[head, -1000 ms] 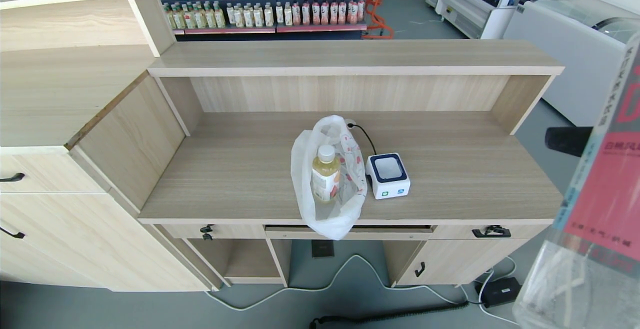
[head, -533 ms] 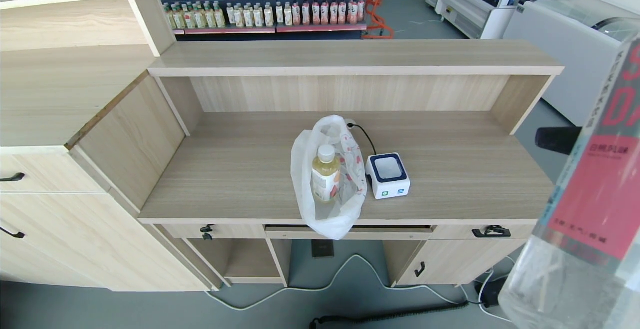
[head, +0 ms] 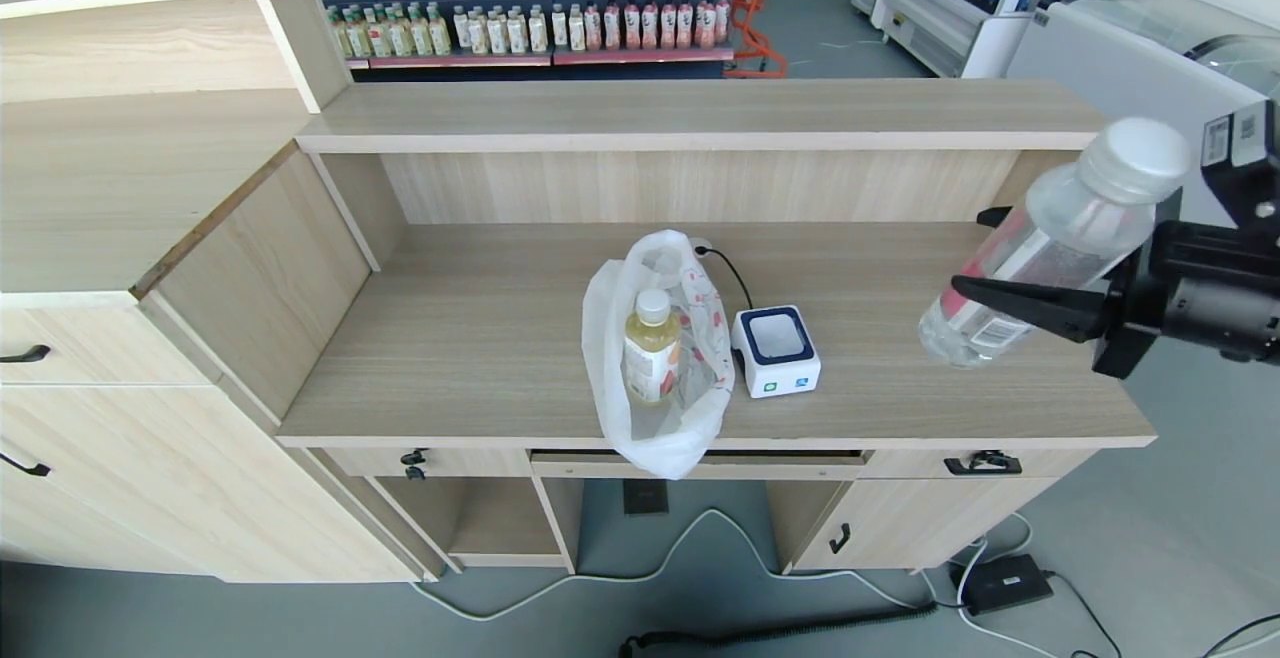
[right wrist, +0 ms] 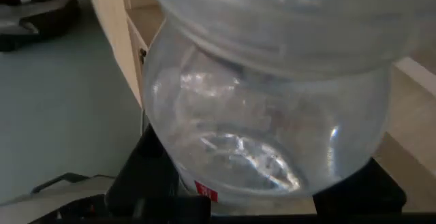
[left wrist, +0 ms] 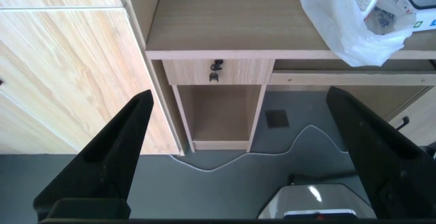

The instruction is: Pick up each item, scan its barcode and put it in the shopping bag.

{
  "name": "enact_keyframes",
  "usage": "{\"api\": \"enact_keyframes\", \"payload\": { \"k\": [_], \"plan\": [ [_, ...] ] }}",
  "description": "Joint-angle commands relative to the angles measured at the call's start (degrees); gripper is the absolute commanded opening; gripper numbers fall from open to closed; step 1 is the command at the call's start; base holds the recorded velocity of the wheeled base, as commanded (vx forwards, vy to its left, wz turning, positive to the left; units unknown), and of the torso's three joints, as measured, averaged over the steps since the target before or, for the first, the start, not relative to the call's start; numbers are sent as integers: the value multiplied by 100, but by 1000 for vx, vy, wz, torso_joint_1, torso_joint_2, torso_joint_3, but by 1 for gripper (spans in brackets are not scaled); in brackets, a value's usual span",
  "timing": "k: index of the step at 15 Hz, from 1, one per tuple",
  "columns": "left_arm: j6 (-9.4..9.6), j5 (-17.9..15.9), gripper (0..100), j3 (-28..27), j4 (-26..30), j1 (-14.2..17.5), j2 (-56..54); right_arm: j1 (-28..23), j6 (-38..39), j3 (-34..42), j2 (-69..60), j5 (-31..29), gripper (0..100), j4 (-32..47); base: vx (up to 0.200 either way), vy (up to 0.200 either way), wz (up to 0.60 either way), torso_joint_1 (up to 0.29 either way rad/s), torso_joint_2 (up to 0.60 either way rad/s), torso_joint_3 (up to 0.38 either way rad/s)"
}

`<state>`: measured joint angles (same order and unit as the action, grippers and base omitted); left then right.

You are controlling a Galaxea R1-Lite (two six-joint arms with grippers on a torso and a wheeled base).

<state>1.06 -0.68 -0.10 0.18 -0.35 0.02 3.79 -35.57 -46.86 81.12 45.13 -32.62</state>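
The wooden surface (head: 900,408) carries one white shopping bag (head: 605,368), open near its front edge. The left end effector (left wrist: 240,94) is held high in front of the desk, released and empty. The right end effector (head: 975,250) is clenched around one clear water bottle (head: 1050,238), held tilted in the air over the surface's right end, well apart from the one barcode scanner (head: 775,350) just beside the bag. One tea bottle (head: 651,348) stands inside the bag, so that item looks finished. The water bottle, the second of two bottles, apparently awaits scanning and bagging.
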Motion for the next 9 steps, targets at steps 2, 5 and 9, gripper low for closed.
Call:
{"api": "enact_keyframes", "payload": {
  "k": [2,5,9],
  "plan": [
    [-1,-2,100,1,-1,0,-2,-775,-952,-7,1530,-162,0,-1616,0,0,0,0,0,0],
    [-1,-2,100,1,-1,0,-2,-863,-1215,-122,2426,-145,0,-3048,0,0,0,0,0,0],
    [-1,-2,100,1,-1,0,-2,-854,-2033,-587,3384,-110,0,-3875,0,0,0,0,0,0]
  ]
}}
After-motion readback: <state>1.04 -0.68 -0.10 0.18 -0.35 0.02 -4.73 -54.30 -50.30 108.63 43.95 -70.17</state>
